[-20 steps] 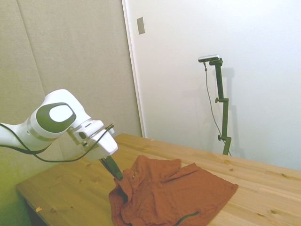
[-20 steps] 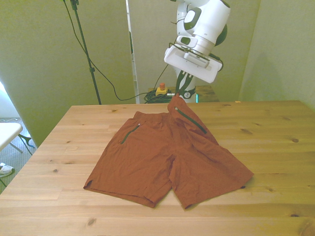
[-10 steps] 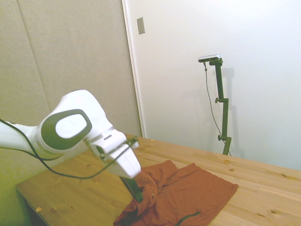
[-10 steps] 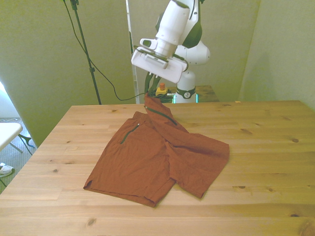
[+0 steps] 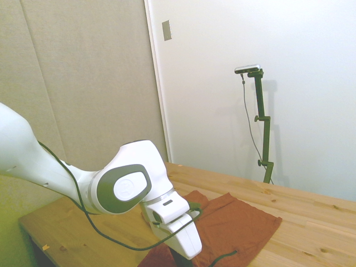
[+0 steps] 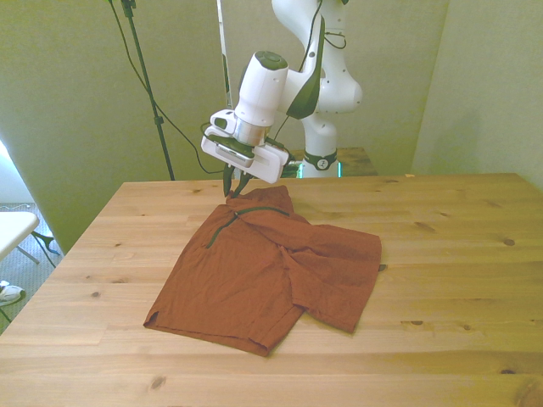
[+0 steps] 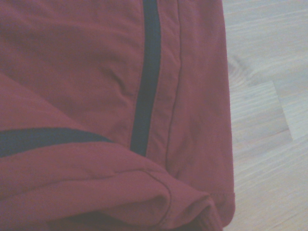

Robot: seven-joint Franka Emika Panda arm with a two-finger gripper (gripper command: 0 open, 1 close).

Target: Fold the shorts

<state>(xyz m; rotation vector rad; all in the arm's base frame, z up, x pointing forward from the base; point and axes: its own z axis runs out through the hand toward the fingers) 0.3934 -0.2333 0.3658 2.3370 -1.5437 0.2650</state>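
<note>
Pinching the waistband corner of the shorts, the tool hangs low over the far part of the counter, its dark fingers pressed together on the cloth. From that corner the rust-orange shorts spread toward the camera, with one leg lying flat toward the front view's left and the other half folded over it, its edge toward the front view's right. Up close, the wrist view shows dark trim stripes crossing the fabric and a hem beside bare wood.
</note>
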